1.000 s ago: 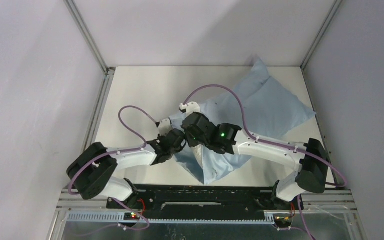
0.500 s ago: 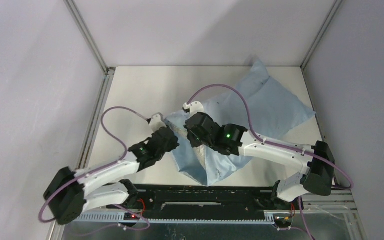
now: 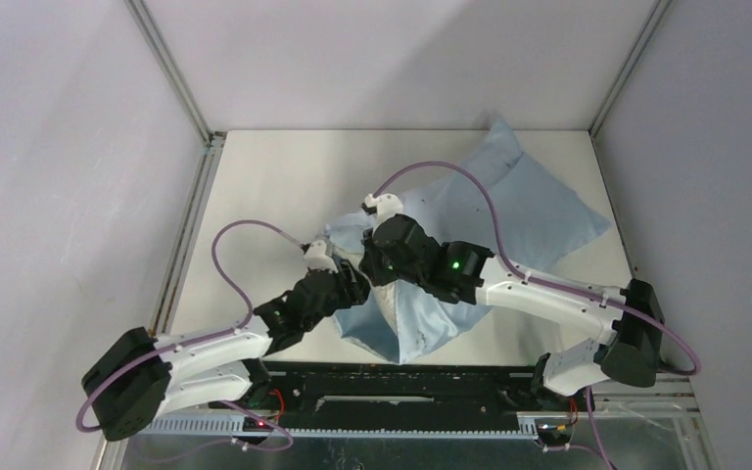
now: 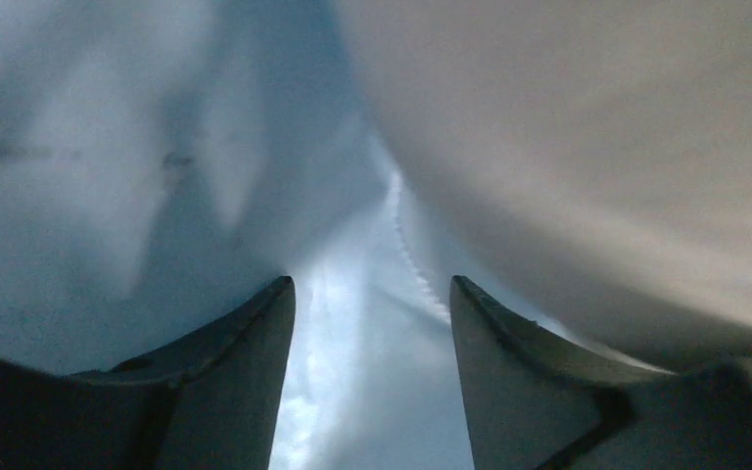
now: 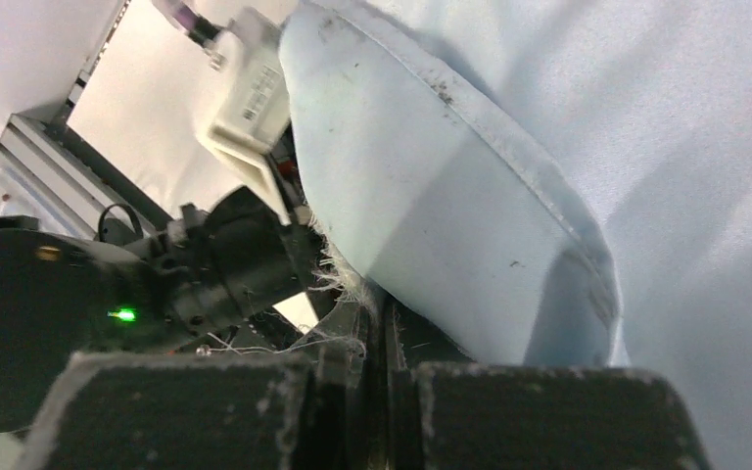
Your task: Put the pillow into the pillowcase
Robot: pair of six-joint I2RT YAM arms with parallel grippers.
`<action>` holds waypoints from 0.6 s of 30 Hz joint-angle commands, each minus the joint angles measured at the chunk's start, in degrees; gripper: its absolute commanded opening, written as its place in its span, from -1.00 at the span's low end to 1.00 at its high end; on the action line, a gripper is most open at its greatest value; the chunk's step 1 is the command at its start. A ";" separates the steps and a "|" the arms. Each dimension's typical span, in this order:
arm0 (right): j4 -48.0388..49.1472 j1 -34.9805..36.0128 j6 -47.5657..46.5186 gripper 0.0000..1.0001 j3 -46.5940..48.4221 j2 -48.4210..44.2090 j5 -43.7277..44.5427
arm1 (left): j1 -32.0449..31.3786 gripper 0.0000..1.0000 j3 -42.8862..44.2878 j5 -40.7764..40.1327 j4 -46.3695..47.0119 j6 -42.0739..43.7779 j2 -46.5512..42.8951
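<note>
The light blue pillowcase (image 3: 509, 211) lies bulging from the table's far right corner towards the near middle. In the top view the pillow shows through its opening. My left gripper (image 3: 355, 284) reaches into the case's near-left opening. In the left wrist view its fingers (image 4: 255, 338) stand apart, open and holding nothing, with blue fabric (image 4: 108, 176) to the left and the white pillow (image 4: 597, 147) at upper right. My right gripper (image 3: 372, 262) is shut on the frayed hem of the pillowcase (image 5: 450, 196), holding that edge up just beside the left wrist (image 5: 225, 264).
The pale table top (image 3: 264, 196) is bare on its left half. Enclosure walls and metal frame posts (image 3: 171, 73) stand on three sides. A black rail (image 3: 401, 377) carrying both arm bases runs along the near edge.
The left arm swung out to the left, then pushed back in under the lifted hem. The right gripper carried the hem slightly up and right. The case's near-left edge now stands higher.
</note>
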 commanded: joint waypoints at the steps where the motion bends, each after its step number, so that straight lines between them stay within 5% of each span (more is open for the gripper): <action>1: 8.32 -0.04 3.75 -1.00 1.13 -4.53 -2.92 | -2.27 0.36 4.63 -10.01 -5.03 2.00 5.48; 7: 8.88 0.90 5.19 -1.00 1.12 -6.78 -3.04 | -4.87 0.73 11.24 -22.20 -19.60 -5.99 15.13; 11: 8.58 2.55 5.69 -1.00 1.33 -6.97 -2.53 | -4.86 0.77 15.35 -24.21 -23.83 -9.57 21.14; 15: 5.91 4.88 6.25 -1.00 1.32 -5.63 -0.40 | -4.86 0.59 20.27 -24.24 -27.17 -10.09 28.95; 18: 5.26 6.41 6.84 -1.00 0.18 -5.16 1.16 | -4.87 0.26 21.69 -22.87 -26.94 -10.47 33.09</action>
